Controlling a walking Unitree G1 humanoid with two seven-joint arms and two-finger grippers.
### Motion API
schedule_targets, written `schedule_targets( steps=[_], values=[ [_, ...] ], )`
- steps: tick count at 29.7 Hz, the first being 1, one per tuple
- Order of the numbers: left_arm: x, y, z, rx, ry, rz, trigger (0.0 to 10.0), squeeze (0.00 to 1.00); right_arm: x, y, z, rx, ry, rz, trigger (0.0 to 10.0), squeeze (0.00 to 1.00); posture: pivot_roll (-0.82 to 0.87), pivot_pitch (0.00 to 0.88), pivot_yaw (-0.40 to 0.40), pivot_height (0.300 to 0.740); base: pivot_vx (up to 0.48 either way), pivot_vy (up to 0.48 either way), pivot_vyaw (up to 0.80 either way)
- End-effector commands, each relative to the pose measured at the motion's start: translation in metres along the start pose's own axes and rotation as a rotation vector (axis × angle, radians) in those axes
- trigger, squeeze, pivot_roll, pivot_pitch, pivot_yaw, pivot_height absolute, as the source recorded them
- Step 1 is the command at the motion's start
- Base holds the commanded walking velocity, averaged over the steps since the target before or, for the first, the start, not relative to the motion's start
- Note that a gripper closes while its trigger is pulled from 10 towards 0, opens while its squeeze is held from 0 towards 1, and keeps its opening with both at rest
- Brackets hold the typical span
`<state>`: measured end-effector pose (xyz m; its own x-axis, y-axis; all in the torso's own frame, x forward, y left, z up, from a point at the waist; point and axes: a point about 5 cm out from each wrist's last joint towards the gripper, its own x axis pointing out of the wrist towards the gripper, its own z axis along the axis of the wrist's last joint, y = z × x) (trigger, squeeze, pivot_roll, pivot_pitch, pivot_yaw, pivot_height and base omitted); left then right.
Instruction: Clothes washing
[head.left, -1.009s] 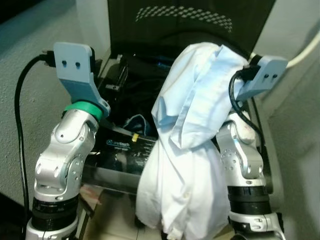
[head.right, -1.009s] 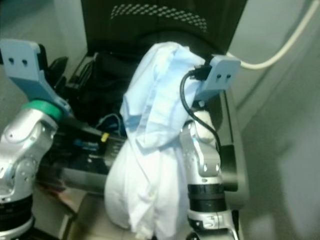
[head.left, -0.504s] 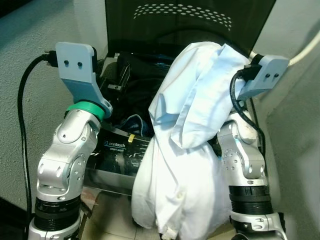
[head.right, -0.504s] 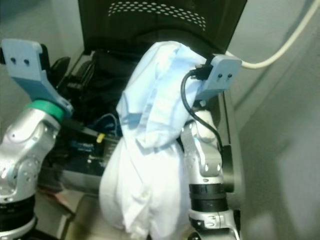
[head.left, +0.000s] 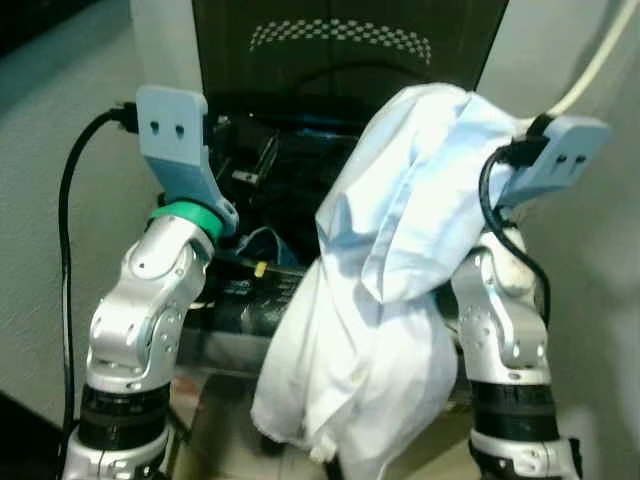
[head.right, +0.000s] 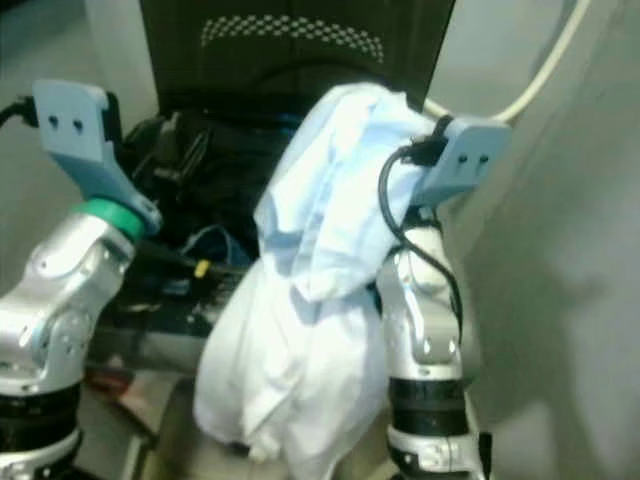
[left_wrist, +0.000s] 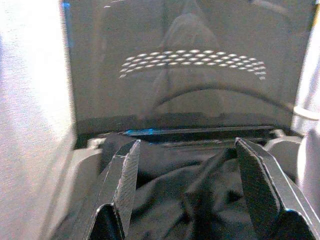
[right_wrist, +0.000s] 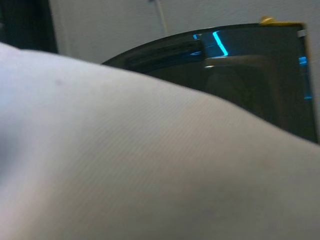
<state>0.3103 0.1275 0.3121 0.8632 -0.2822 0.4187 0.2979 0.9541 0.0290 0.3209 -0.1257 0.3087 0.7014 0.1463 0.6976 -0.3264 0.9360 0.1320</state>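
Observation:
A pale blue and white shirt (head.left: 400, 230) hangs in a bundle from my raised right arm (head.left: 505, 310), in front of an open top-loading washer (head.left: 240, 300). The cloth buries my right gripper and covers its wrist view as pale fabric (right_wrist: 125, 165). The shirt's lower end dangles below the washer's front edge. My left gripper (left_wrist: 186, 142) is open, with nothing between its black fingers (left_wrist: 122, 180). It is held over dark clothes (left_wrist: 165, 200) lying in the drum. The dark lid (head.left: 340, 40) stands upright behind the drum.
A white hose (head.left: 600, 50) runs down the wall at the right, close to my right arm. A black cable (head.left: 65, 230) loops from my left wrist. Light walls close in on both sides of the washer.
The whole view has shifted a little right and farther back, so the camera moved. The shirt's hanging end has swung slightly left. Both arms keep nearly the same pose.

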Motion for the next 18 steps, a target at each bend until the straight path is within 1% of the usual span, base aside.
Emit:
schedule_targets(
  steps=[1,6,7,12,18],
  values=[
    [0.000,-0.001,-0.001,0.008,0.000,-0.010,10.0,0.00,-0.001,-0.001,0.005,-0.008,-0.021,-0.001,10.0,0.00,-0.06,0.089,0.054,0.724,0.000,0.000,0.00],
    [0.000,-0.001,-0.004,0.007,0.010,-0.019,10.0,0.00,-0.002,0.001,0.006,-0.013,-0.022,0.001,10.0,0.00,-0.08,0.084,0.075,0.724,0.000,0.000,0.00],
    [-0.001,-0.001,-0.006,0.003,0.016,-0.025,10.0,0.00,-0.004,0.002,0.006,-0.017,-0.021,-0.001,10.0,0.00,-0.11,0.085,0.094,0.724,0.000,0.000,0.00],
    [0.001,-0.001,-0.008,0.008,0.026,-0.038,10.0,0.00,-0.009,0.005,0.005,-0.019,-0.014,-0.001,10.0,0.00,-0.12,0.082,0.115,0.724,0.000,0.000,0.00],
    [0.002,0.000,-0.008,0.012,0.025,-0.045,10.0,0.00,-0.012,0.007,0.004,-0.019,-0.007,-0.001,10.0,0.00,-0.13,0.083,0.120,0.724,0.000,0.000,0.00]
  ],
)
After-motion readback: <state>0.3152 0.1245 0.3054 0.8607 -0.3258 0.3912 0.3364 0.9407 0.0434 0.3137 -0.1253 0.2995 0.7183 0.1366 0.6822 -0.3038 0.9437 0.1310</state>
